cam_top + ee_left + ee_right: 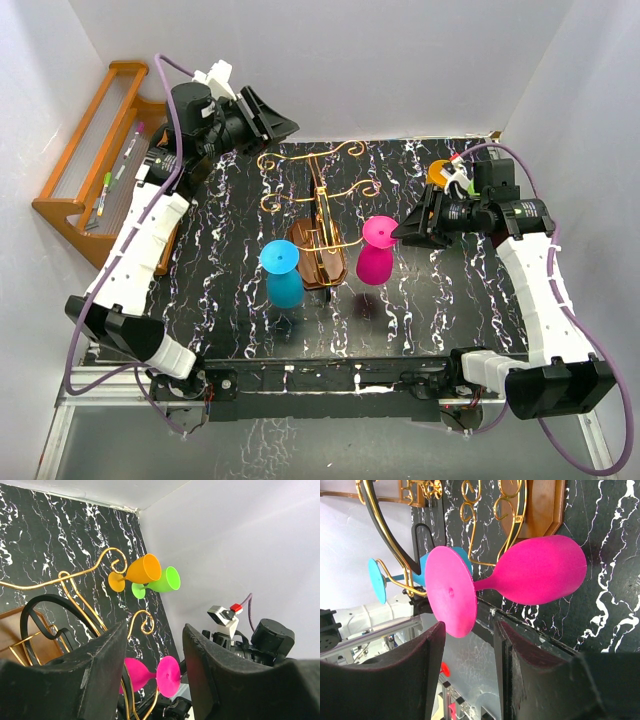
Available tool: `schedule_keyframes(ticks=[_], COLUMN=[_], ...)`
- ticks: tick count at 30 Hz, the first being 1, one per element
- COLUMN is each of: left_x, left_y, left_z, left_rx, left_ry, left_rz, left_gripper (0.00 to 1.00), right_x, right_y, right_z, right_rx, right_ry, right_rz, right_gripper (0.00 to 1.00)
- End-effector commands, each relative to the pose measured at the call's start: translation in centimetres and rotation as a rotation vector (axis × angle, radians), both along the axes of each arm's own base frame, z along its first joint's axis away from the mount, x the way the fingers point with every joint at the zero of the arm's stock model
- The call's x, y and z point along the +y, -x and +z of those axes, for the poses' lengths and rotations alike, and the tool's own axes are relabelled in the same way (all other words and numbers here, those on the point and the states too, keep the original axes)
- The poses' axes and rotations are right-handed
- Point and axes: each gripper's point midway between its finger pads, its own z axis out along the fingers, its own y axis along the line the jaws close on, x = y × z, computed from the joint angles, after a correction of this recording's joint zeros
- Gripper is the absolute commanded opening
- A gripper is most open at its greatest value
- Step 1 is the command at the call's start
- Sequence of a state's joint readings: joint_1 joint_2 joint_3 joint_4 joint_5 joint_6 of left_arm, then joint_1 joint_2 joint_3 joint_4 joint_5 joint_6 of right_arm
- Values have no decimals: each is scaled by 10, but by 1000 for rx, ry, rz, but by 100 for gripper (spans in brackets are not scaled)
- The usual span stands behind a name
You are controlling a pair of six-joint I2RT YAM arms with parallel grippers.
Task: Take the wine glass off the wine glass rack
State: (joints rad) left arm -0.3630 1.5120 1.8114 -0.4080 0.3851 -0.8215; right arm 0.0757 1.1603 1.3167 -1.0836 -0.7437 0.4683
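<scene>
The wine glass rack (322, 245) stands mid-table, with a brown octagonal base and gold wire arms. A pink wine glass (375, 252) hangs upside down on its right side and a blue one (283, 272) on its left. My right gripper (405, 232) is open just right of the pink glass's foot. In the right wrist view the foot (450, 592) sits at the open fingertips, its lower edge between them, not clamped. My left gripper (275, 120) is open and empty, raised at the back left, away from the rack.
An orange glass (140, 572) and a green glass (161, 582) stand on the table at the back right, behind my right arm. An orange-brown slatted shelf (90, 160) holding pens stands against the left wall. White walls enclose the table.
</scene>
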Motion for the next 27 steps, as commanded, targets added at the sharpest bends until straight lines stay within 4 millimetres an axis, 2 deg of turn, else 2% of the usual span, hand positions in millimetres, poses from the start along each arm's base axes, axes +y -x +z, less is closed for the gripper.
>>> schedule_keyframes(ticks=[1, 17, 27], left_x=[7, 12, 14], left_y=[18, 23, 24], left_z=[18, 16, 12], left_rx=[-53, -51, -44], left_ry=[3, -11, -18], left_rz=[-5, 11, 17], left_gripper=[46, 45, 45], right_x=[1, 2, 5], right_y=[-12, -33, -34], right_z=[7, -10, -5], right_rx=[-103, -107, -119], right_ry=[12, 48, 24], right_rz=[7, -21, -16], right_gripper=[46, 44, 22])
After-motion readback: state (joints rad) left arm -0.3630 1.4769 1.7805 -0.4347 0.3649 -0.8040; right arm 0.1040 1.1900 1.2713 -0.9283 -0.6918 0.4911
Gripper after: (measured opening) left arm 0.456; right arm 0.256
